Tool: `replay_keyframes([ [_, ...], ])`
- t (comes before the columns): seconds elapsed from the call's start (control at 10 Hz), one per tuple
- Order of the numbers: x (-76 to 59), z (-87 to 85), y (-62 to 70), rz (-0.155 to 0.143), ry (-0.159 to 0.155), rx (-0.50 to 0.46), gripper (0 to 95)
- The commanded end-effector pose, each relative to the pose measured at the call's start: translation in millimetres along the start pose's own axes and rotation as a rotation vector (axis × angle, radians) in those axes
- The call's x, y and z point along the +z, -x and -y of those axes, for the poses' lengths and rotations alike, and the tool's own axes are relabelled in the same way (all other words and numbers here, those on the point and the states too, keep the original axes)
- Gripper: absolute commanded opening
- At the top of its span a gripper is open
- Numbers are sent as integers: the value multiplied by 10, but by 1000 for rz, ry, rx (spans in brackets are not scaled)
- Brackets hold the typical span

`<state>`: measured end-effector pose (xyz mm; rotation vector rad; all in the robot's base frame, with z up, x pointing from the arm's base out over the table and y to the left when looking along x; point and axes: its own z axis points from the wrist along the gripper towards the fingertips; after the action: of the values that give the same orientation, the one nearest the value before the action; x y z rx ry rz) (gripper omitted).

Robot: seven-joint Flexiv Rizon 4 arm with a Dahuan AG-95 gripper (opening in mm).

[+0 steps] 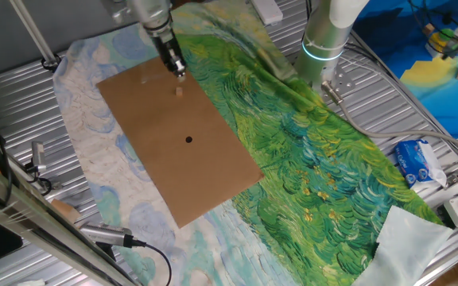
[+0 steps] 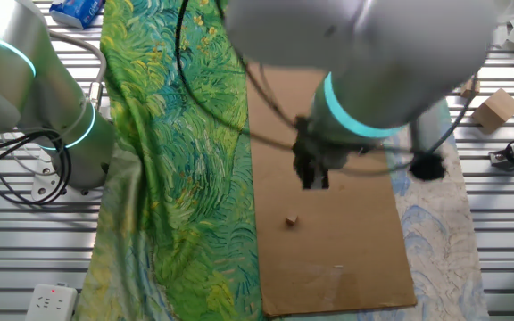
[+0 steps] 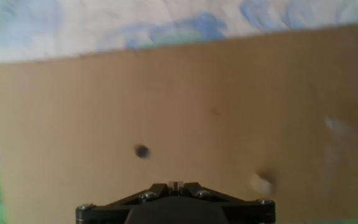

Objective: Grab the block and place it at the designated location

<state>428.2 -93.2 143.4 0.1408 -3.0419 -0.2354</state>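
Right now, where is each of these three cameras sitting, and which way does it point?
One fixed view: high at a table corner, looking down at the cardboard sheet, block, black dot and gripper.
Other fixed view: above the opposite side; the arm's wrist hides the dot, block visible.
Hand view: on the hand, looking down past the gripper base.
All three show the cardboard and block.

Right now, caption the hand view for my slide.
Hand view: block and black dot lie apart on the cardboard sheet, ahead of the gripper.
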Motion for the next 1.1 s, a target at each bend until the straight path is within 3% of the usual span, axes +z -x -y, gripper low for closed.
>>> replay_keyframes([
  [0.1,203,-46,-40,132,29,18,0],
  [0.4,148,6,-39,113,16,7,0],
  [1.1,175,-14,-30,113,16,13,0],
])
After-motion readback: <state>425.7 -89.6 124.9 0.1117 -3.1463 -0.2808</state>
